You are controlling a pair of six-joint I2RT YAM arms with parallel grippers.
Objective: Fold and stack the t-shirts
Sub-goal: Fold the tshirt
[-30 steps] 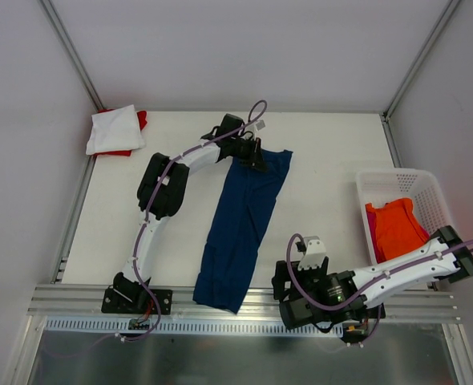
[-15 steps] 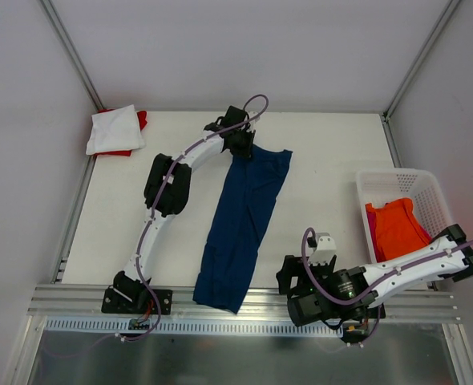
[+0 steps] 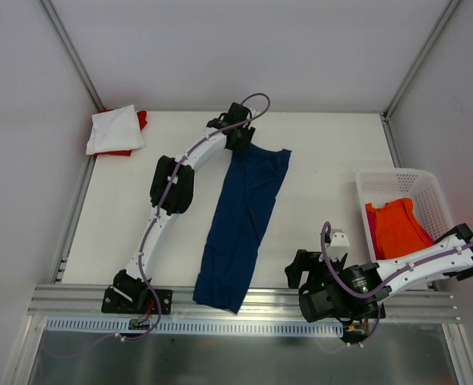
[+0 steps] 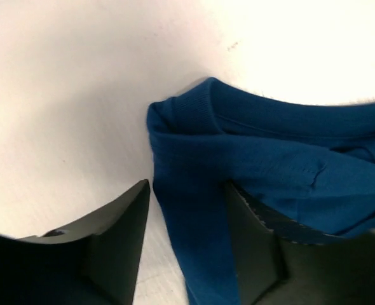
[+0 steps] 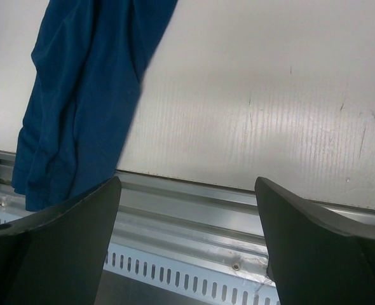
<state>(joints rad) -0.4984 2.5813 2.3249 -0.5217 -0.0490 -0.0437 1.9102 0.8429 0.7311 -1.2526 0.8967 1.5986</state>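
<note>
A navy blue t-shirt (image 3: 244, 216) lies folded into a long strip down the middle of the table, its near end hanging over the front rail. My left gripper (image 3: 240, 140) is at the strip's far left corner. In the left wrist view its jaws (image 4: 187, 213) are open, and the navy cloth (image 4: 270, 159) lies loose between them on the table. My right gripper (image 3: 307, 269) hovers open over the front rail (image 5: 238, 210) with nothing in it, and the navy hem (image 5: 79, 95) is off to its left. A white t-shirt (image 3: 112, 128) lies folded on a red one (image 3: 140, 120) at the far left corner.
A white lattice basket (image 3: 385, 176) stands at the right edge and holds an orange t-shirt (image 3: 395, 228) over a sliver of magenta cloth (image 3: 370, 237). The metal rail (image 3: 220, 301) runs along the table's near edge.
My left gripper has moved down to the navy t-shirt's far left corner and opened. My right arm has slid to the right along the front edge.
</note>
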